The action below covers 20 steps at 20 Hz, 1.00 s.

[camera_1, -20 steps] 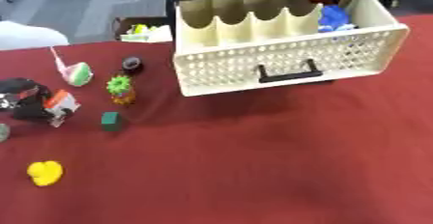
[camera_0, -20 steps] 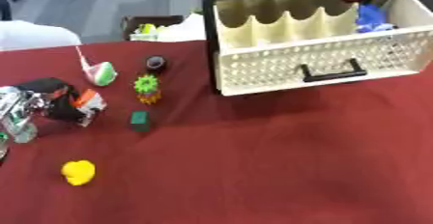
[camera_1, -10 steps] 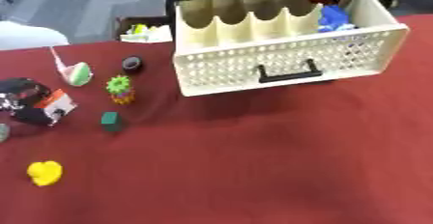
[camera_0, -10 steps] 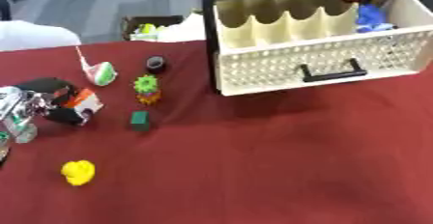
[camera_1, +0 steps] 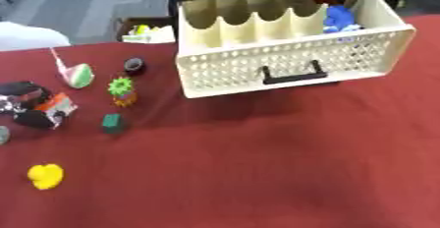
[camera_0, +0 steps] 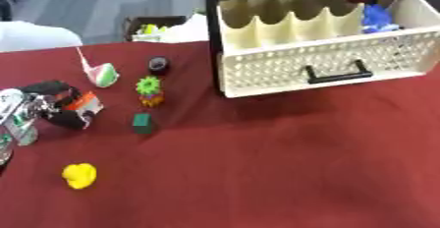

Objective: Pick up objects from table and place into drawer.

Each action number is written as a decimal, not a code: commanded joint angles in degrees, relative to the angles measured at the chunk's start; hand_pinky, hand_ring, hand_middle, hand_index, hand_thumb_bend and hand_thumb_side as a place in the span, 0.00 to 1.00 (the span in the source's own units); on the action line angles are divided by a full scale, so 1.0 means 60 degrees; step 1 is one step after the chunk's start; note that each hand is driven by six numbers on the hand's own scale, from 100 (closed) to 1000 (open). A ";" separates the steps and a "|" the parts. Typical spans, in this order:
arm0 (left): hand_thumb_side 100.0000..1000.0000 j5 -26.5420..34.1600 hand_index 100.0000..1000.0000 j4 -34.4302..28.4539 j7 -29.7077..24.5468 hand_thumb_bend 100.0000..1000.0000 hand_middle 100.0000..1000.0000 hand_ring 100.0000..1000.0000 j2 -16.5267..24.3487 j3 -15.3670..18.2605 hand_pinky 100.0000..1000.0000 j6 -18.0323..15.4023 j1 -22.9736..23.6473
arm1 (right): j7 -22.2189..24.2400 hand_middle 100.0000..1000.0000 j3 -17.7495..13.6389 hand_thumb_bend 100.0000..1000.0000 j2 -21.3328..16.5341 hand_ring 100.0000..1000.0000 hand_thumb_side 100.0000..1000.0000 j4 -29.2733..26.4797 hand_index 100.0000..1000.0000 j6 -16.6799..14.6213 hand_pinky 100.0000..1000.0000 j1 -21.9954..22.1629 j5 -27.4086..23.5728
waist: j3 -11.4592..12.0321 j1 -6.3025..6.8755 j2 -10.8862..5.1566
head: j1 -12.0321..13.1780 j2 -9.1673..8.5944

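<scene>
where it lies, yellow lump (camera_0: pixel 79 175), rounded, on red tablecloth (camera_0: pixel 284 173)

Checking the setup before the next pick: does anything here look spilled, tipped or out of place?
Nothing stands out. The drawer is pulled open, and the small toys lie scattered on the red table by the left hand.

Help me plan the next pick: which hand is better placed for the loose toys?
Left. The left hand is already at the table's left edge beside the green block and yellow toy; the right hand isn't in view.
</scene>
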 commanded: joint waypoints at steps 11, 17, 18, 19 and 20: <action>0.20 0.0180 0.58 -0.0225 0.0105 0.00 0.32 0.40 0.0305 0.0086 0.28 0.0100 -0.0200 | 0.0032 0.44 -0.0156 0.00 -0.0191 0.50 1.00 -0.0057 0.62 0.0039 0.61 -0.0030 -0.0174 | 0.0070 -0.0090 -0.0346 | -0.0033 -0.0052; 0.19 0.0426 0.56 -0.0655 0.0085 0.00 0.31 0.39 0.0437 0.0117 0.27 0.0144 -0.0221 | 0.0036 0.44 -0.0179 0.00 -0.0243 0.50 1.00 -0.0057 0.62 0.0044 0.61 0.0014 -0.0283 | 0.0152 -0.0096 -0.0486 | -0.0069 0.0025; 0.19 0.0487 0.56 -0.0743 0.0066 0.00 0.30 0.38 0.0457 0.0118 0.26 0.0155 -0.0219 | 0.0037 0.44 -0.0183 0.00 -0.0250 0.50 1.00 -0.0057 0.62 0.0043 0.61 0.0021 -0.0298 | 0.0157 -0.0099 -0.0509 | -0.0069 0.0028; 0.19 0.0551 0.55 -0.0830 0.0046 0.00 0.30 0.38 0.0474 0.0119 0.26 0.0169 -0.0213 | 0.0038 0.44 -0.0185 0.00 -0.0257 0.50 1.00 -0.0057 0.62 0.0043 0.61 0.0028 -0.0311 | 0.0160 -0.0103 -0.0529 | -0.0071 0.0029; 0.19 0.0630 0.54 -0.0929 0.0028 0.00 0.29 0.37 0.0487 0.0125 0.25 0.0183 -0.0208 | 0.0038 0.44 -0.0187 0.00 -0.0263 0.50 1.00 -0.0057 0.62 0.0043 0.61 0.0037 -0.0323 | 0.0161 -0.0106 -0.0550 | -0.0073 0.0032</action>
